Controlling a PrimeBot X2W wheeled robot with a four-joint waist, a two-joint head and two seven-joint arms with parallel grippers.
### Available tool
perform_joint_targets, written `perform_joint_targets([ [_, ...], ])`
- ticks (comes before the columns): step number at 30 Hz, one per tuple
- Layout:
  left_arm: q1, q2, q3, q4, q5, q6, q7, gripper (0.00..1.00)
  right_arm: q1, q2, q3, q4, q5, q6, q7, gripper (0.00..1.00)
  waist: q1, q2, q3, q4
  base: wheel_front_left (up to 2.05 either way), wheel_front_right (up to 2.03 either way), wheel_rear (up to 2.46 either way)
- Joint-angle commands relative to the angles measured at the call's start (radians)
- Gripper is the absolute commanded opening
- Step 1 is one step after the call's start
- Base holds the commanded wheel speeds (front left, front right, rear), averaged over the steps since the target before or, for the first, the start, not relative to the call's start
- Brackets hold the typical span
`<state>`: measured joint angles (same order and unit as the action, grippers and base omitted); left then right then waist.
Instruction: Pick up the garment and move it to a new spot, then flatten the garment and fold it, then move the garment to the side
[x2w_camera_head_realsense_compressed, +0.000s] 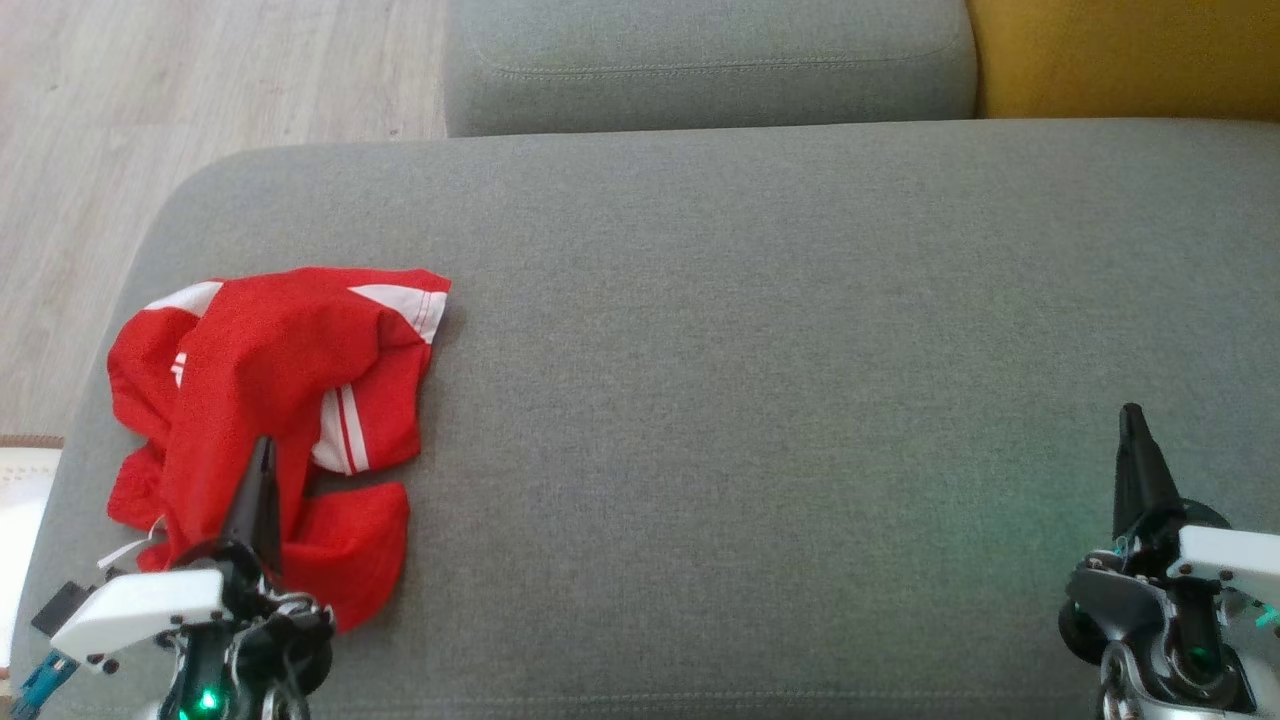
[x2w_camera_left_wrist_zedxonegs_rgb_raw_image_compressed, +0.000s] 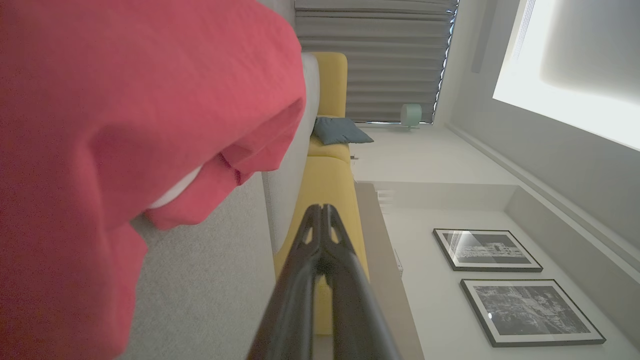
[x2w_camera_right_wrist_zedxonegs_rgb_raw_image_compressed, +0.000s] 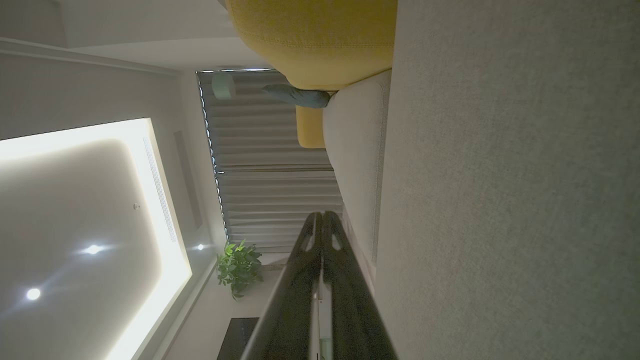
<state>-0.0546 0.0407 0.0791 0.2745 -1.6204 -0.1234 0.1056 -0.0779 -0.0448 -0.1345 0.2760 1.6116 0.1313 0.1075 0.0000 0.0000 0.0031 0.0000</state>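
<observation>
1. Fingers of the left gripper (x2w_camera_head_realsense_compressed: 263, 450) are pressing tightly together with nothing caught between them. In the left wrist view, their dark tips are meeting cleanly against the room behind.
2. In the head view, this gripper is pointing up the picture at the lower left. Its tips are overlapping the near part of the crumpled red fabric garment with white stripes (x2w_camera_head_realsense_compressed: 280, 370); I cannot tell whether they are touching the cloth.
3. The garment is lying bunched at the left end of the wide grey fabric sofa seat (x2w_camera_head_realsense_compressed: 750, 400), near its rounded corner. In the left wrist view, it is bulking just beside the fingers.
4. The right gripper (x2w_camera_head_realsense_compressed: 1131, 415) is standing closed and empty at the lower right, over bare seat and well apart from the garment.
5. A grey fabric back cushion (x2w_camera_head_realsense_compressed: 700, 60) is running along the seat's far edge, with a mustard-yellow cushion (x2w_camera_head_realsense_compressed: 1120, 60) to its right.
6. Pale wooden plank floor (x2w_camera_head_realsense_compressed: 100, 150) is showing past the sofa's left side.
7. Two black-framed pictures (x2w_camera_left_wrist_zedxonegs_rgb_raw_image_compressed: 500, 280) are hanging on a pale wall in the left wrist view, and a green leafy plant (x2w_camera_right_wrist_zedxonegs_rgb_raw_image_compressed: 239, 267) is standing in the right wrist view.
</observation>
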Motion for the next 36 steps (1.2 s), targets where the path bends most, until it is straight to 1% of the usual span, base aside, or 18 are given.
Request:
perform_joint_targets([
  [1, -0.053, 0.009, 0.034, -0.03, 0.011, -0.007, 0.007, 0.0, -0.03, -0.005, 0.021, -0.031, -0.003, -0.001, 0.005, 0.0, 0.0, 0.0, 0.0, 0.0, 0.0, 0.0, 0.0],
  [2, -0.053, 0.009, 0.034, -0.03, 0.011, -0.007, 0.007, 0.0, -0.03, -0.005, 0.021, -0.031, -0.003, -0.001, 0.005, 0.0, 0.0, 0.0, 0.0, 0.0, 0.0, 0.0, 0.0],
  [3, 0.0, 0.0, 0.0, 0.0, 0.0, 0.0, 0.0, 1.0, 0.0, 0.0, 0.0, 0.0, 0.0, 0.0, 0.0, 1.0, 0.0, 0.0, 0.0, 0.0, 0.0, 0.0, 0.0],
  [6, 0.018, -0.006, -0.003, 0.037, 0.0, 0.001, -0.003, 1.0, 0.014, 0.003, 0.002, 0.037, -0.001, 0.0, -0.002, 1.0, 0.0, 0.0, 0.0, 0.0, 0.0, 0.0, 0.0],
  [14, 0.026, -0.005, -0.009, 0.016, 0.013, 0.0, -0.027, 1.0, 0.019, 0.003, 0.019, 0.021, -0.023, 0.0, -0.025, 1.0, 0.0, 0.0, -0.005, -0.002, 0.0, 0.0, 0.0],
  [20, 0.029, -0.004, -0.006, 0.001, 0.036, 0.0, -0.044, 1.0, 0.019, 0.002, 0.023, 0.014, -0.067, 0.0, -0.043, 1.0, 0.0, 0.0, -0.008, -0.002, 0.0, 0.0, 0.0],
  [24, 0.022, -0.003, 0.012, -0.01, 0.08, 0.001, -0.059, 1.0, 0.011, 0.002, 0.022, 0.014, -0.141, 0.0, -0.058, 1.0, 0.0, 0.0, -0.01, -0.001, 0.0, 0.0, 0.0],
  [31, 0.002, -0.003, 0.023, -0.044, 0.171, 0.024, -0.079, 1.0, -0.011, 0.001, 0.027, -0.005, -0.268, 0.0, -0.078, 1.0, 0.0, 0.0, -0.009, 0.0, 0.0, 0.0, 0.0],
  [36, -0.006, -0.002, 0.023, -0.065, 0.208, 0.037, -0.091, 1.0, -0.022, 0.001, 0.031, -0.019, -0.35, 0.0, -0.09, 1.0, 0.0, 0.0, -0.009, 0.002, 0.0, 0.0, 0.0],
])
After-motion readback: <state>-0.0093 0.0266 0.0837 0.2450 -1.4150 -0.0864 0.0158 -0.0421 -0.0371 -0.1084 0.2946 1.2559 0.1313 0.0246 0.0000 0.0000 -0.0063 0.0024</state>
